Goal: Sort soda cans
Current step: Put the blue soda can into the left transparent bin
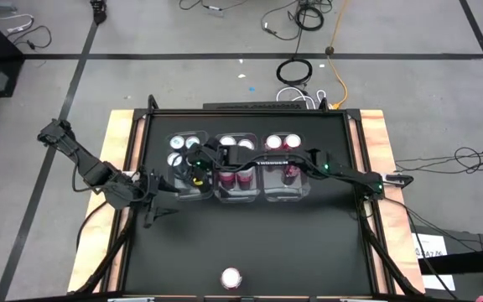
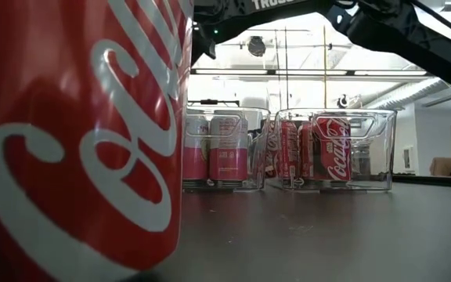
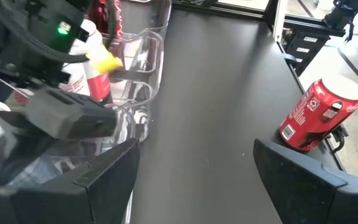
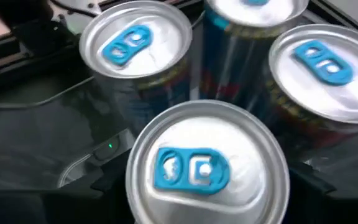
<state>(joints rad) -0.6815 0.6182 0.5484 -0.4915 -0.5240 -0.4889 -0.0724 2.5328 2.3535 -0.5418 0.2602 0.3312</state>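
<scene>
Sorting status, for your check.

Bins: 3 clear bins sit side by side mid-tabletop point(image 1: 325, 252). The left bin point(image 1: 184, 195) holds the blue-tabbed cans point(image 1: 193, 144); the middle bin point(image 1: 241, 199) holds pink-and-white cans point(image 1: 236, 178); the right bin point(image 1: 285, 195) holds red cans point(image 1: 282, 143). You can judge the job nearly finished.

Outstanding: 1 red can point(image 1: 231, 278) stands alone at the near edge of the tabletop, well apart from the bins. It looks like the last item, bound for the right bin.

Right tool point(image 1: 196, 165): reached across over the left bin, directly above 4 silver tops with blue tabs. The nearest can point(image 4: 207, 163) sits between its fingers; you cannot tell whether they pinch it or have let go.

Left tool point(image 1: 153, 195): hovers just beside the left bin, fingers point(image 3: 95, 177) spread, holding nothing.

View differences:
- High view: only one giving you all 3 bins, both arms and the stray can together.
- Low view: the stray can fills the left side and hides the left bin; you do get can bodies side-on, pink in one bin, red script labels in the other.
- Right wrist view: shows the blue tabs close up, but no bin layout.
- Left wrist view: shows the stray can upright near the tabletop edge, with bare black surface between it and the bins.
</scene>
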